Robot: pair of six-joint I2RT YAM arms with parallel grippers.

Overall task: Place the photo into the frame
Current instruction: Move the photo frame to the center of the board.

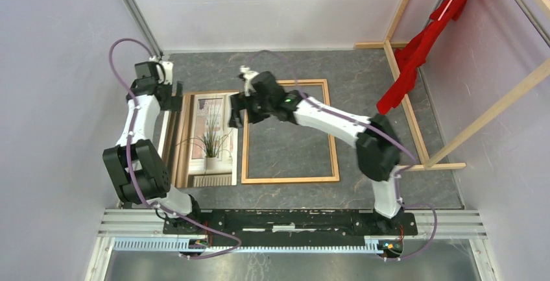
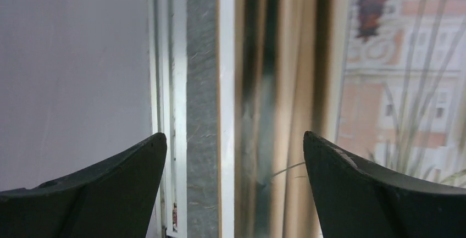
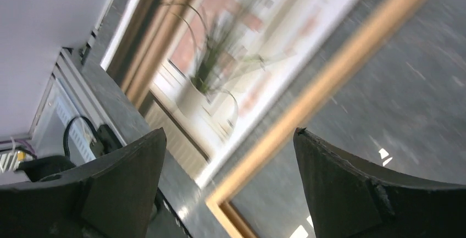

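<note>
The photo [image 1: 207, 141], a print of a spiky potted plant by a window, lies flat on the grey table [image 1: 363, 73], just left of the frame [image 1: 290, 179]. The thin orange-brown frame lies flat with bare table inside it. My left gripper [image 1: 170, 96] hangs open over the photo's far left corner. In the left wrist view the photo [image 2: 395, 84] and its white left edge run between the open gripper [image 2: 235, 142] fingers. My right gripper [image 1: 237, 115] is open above the frame's left rail. In the blurred right wrist view, photo [image 3: 231, 67] and frame rail [image 3: 329, 78] lie below the gripper [image 3: 231, 133].
Pale wooden beams [image 1: 408, 106] with a red cloth [image 1: 421, 47] stand at the right side of the table. White walls close in the left and back. A metal mounting rail [image 1: 292, 222] carries both arm bases at the near edge.
</note>
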